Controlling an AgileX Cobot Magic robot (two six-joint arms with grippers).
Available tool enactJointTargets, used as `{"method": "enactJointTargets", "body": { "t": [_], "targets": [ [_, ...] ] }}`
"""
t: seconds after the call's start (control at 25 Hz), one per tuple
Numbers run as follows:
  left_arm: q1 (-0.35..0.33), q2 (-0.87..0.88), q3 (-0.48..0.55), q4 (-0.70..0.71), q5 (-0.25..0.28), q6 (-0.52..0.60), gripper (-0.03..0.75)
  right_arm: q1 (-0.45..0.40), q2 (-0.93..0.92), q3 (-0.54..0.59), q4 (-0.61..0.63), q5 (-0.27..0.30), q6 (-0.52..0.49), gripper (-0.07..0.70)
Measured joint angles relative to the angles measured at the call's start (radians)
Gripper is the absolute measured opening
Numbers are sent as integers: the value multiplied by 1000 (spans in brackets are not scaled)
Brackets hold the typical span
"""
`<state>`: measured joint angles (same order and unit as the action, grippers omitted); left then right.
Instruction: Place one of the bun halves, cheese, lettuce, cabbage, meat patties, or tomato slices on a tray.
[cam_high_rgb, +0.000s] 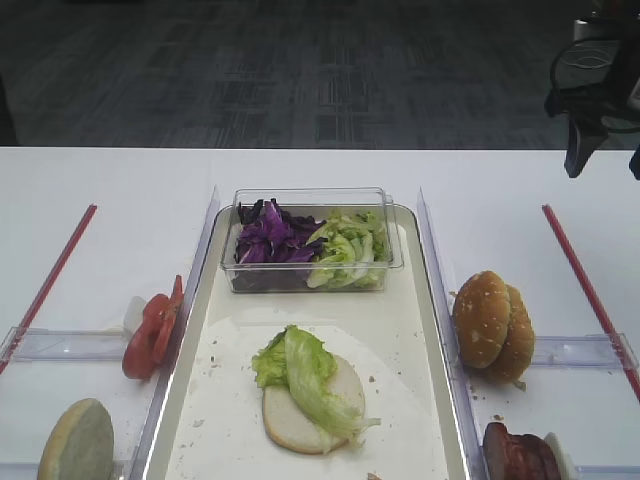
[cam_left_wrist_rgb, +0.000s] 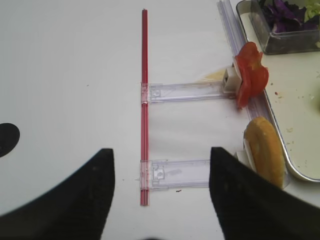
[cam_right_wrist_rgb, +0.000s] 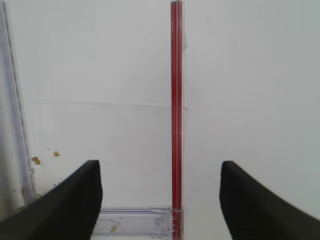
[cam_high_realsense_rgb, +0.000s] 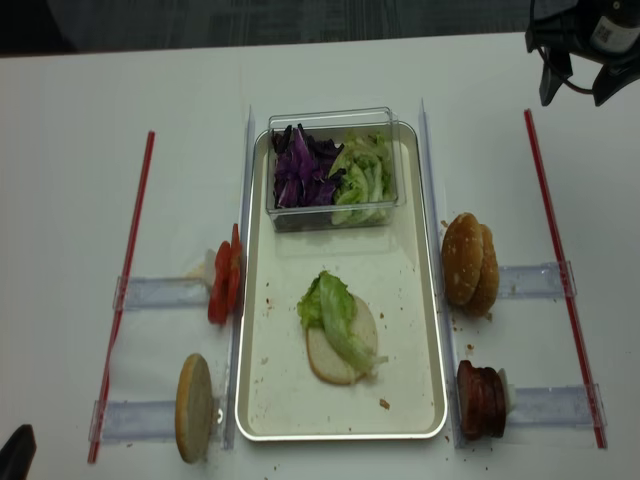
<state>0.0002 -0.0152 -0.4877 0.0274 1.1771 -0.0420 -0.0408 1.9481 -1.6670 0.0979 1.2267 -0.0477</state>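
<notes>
The tray holds a flat bun half with a lettuce leaf draped over it. Left of the tray stand tomato slices and another pale bun half. To its right are sesame bun halves and meat patties. Purple cabbage and more lettuce fill a clear tub. My right gripper hangs open and empty at the far right, above a red stick. My left gripper is open and empty over the table left of the tomato slices. Cheese is not clearly visible.
The clear tub sits at the tray's far end. Long red sticks lie on both outer sides of the table, joined to clear plastic rails that hold the food upright. Crumbs dot the tray base.
</notes>
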Motion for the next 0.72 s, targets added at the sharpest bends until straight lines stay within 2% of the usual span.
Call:
{"method": "enactJointTargets", "body": {
  "t": [0.44, 0.72],
  "targets": [
    [0, 0, 0, 0, 0, 0, 421, 0, -11, 13, -3, 2, 0, 503],
    [0, 0, 0, 0, 0, 0, 421, 0, -144, 180, -5, 2, -2, 503]
  ]
}}
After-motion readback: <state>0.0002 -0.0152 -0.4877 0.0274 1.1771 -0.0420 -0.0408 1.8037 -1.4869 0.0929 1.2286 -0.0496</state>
